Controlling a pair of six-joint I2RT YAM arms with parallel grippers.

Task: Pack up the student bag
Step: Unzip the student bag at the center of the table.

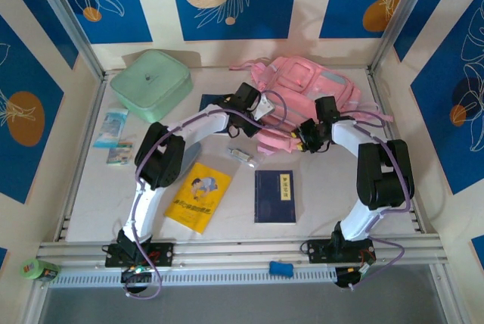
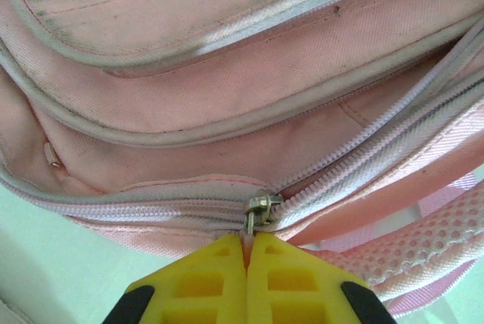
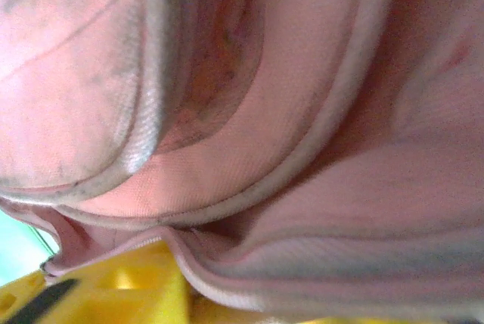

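Left fingers [image 2: 204, 282] pinching zip pull [image 2: 255, 214], right fingers [image 3: 128, 282] against student bag [image 3: 302, 150]

Pink student bag [image 1: 302, 82], mint green case [image 1: 151, 83], yellow booklet [image 1: 198, 195], navy book [image 1: 274, 196]

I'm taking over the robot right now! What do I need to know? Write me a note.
Left claw: shut on the zip pull of the student bag.
Right claw: pressed against the bag's pink fabric; partly open; closing or not, can't tell.
Yellow book and blue book lie on the table in front of the bag, not packed.
Done: zip looks partly open. Left: finish opening, put the books in.
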